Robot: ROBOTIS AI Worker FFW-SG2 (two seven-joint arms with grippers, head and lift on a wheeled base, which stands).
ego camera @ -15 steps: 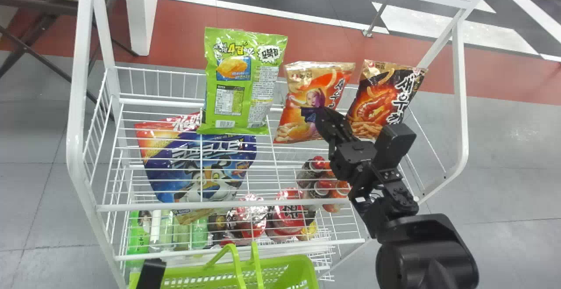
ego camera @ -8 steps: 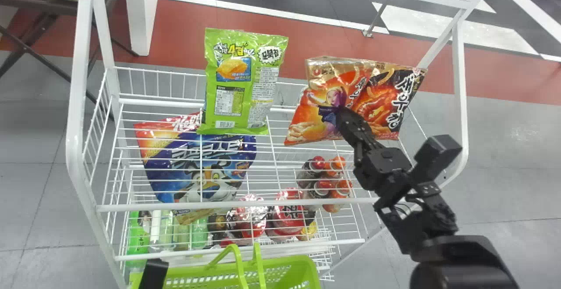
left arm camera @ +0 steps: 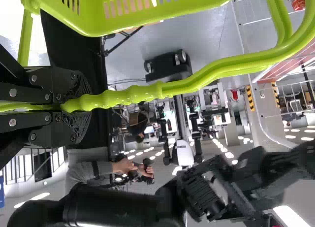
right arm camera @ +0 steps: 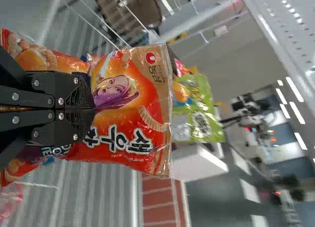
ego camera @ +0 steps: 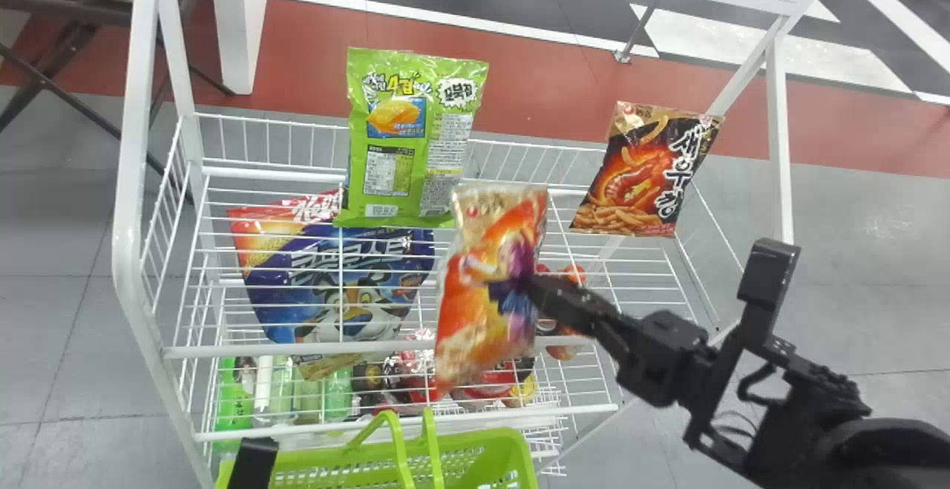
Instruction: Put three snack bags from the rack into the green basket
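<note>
My right gripper (ego camera: 519,287) is shut on the orange snack bag (ego camera: 475,326), in front of the rack's middle and above the lower bottles. In the right wrist view the gripper (right arm camera: 93,109) pinches the front of that orange bag (right arm camera: 133,133). On the rack (ego camera: 371,348) stand a green snack bag (ego camera: 404,140), left of centre, and a dark shrimp snack bag (ego camera: 646,170) at the right. The green basket (ego camera: 475,459) is at the bottom edge, beside my left gripper (ego camera: 252,467). In the left wrist view the left gripper (left arm camera: 78,106) is closed around the basket's handle (left arm camera: 197,79).
A blue cereal bag (ego camera: 334,281) leans in the rack's lower left. Bottles and cups (ego camera: 338,392) stand on the shelf beneath. White uprights (ego camera: 130,214) frame both sides, and a dark table (ego camera: 74,3) with more bags is at the far left.
The orange bag first shifted right across the dark bag, then came down and left, off its place, with my right gripper. The left gripper has kept almost still.
</note>
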